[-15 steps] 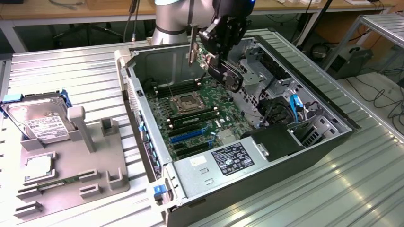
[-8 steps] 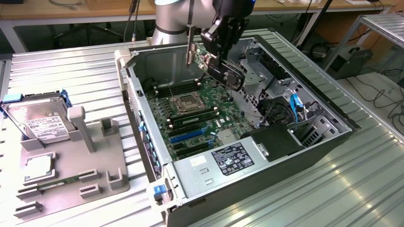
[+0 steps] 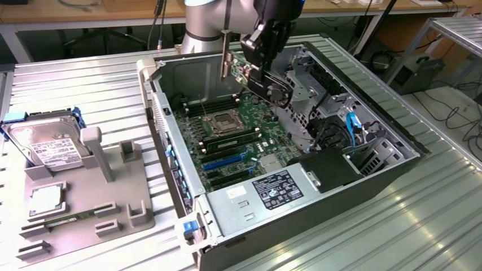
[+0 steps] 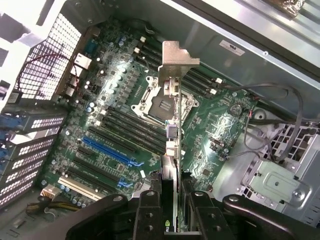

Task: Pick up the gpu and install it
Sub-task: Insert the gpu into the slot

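Exterior view: the gripper [image 3: 262,70] is pinching the gpu [image 3: 239,69] in the air over the far end of the open case [image 3: 160,107]. Wrist view: the card sits edge-on above the motherboard [image 4: 220,125], not lined up with the blue slot [image 4: 107,150], so I'd hold it dead square and align slowly

Tool [image 4: 172,212] clamps gpu [image 4: 171,135] edge-on, its bracket end above green motherboard [image 4: 112,100].
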Tool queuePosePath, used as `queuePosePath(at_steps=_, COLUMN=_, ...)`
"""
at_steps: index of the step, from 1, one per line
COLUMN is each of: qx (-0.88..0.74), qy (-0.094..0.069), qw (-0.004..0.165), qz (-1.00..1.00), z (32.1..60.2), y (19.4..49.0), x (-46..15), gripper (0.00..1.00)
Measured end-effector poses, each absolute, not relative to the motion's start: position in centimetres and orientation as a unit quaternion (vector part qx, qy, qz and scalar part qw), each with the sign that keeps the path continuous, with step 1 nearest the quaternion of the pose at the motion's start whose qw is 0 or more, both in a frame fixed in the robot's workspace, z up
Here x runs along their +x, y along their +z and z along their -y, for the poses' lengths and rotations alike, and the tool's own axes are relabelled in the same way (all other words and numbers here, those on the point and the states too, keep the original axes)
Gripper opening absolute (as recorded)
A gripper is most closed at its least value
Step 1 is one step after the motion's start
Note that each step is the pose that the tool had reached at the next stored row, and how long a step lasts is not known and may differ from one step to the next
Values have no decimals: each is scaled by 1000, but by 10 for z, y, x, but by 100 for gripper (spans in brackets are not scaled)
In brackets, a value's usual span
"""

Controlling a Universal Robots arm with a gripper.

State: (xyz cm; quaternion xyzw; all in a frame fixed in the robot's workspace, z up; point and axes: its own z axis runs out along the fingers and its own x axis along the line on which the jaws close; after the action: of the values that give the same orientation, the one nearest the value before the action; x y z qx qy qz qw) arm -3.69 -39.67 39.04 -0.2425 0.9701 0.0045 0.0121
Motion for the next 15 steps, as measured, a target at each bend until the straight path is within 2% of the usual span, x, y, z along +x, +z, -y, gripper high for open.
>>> queuePosePath(at_steps=15, qx=-309, qy=5, qw=12, qz=-951, z=397, y=390, x=-37, gripper=26)
